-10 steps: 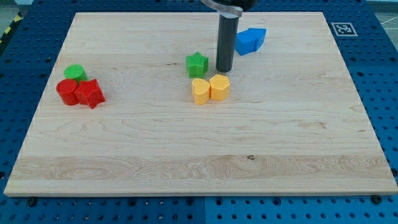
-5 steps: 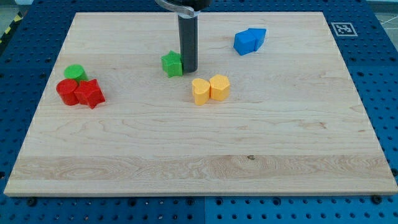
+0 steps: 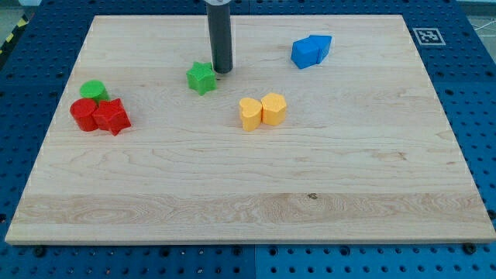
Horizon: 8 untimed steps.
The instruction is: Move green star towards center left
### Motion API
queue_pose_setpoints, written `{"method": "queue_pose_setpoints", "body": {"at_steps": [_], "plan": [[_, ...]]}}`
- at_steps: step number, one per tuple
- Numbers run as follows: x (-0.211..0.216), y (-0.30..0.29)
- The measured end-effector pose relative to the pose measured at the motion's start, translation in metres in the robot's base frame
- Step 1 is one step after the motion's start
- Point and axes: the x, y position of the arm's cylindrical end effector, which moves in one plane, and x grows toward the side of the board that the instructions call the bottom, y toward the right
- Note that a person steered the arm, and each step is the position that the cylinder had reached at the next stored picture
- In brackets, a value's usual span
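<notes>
Fingers: none show. The arm ends in a straight dark rod, so whether anything is clenched or released cannot be told, and nothing is grasped. My tip rests on the table in its upper middle part, with the rod rising straight out of the view's top.

Green star: just beside my tip, towards the view's left and slightly lower. From this angle it looks to be touching the rod's base or within a hair of it; I cannot tell which. It sits left of the table's midline, in the upper half.

Further left of my tip and a little lower, near the table's left edge, is a tight cluster. A green round block sits at the top, with a red block of rounded shape below it. A red star-like block is pressed against that red one's right side.

Below my tip and to the view's right are two yellow blocks, side by side and touching: left one, right one. The left one is heart-shaped; the right one is a hexagon.

Right of my tip and slightly higher are two blue blocks in contact: front one, back one. They are well apart from the star.

A printed square marker lies beyond the table's top right corner, on the blue perforated base.
</notes>
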Motion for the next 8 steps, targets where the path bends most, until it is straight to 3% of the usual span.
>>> {"method": "queue_pose_setpoints", "body": {"at_steps": [2,3,8], "plan": [[0.0,-0.003],[0.019,-0.005],[0.045,-0.08]]}}
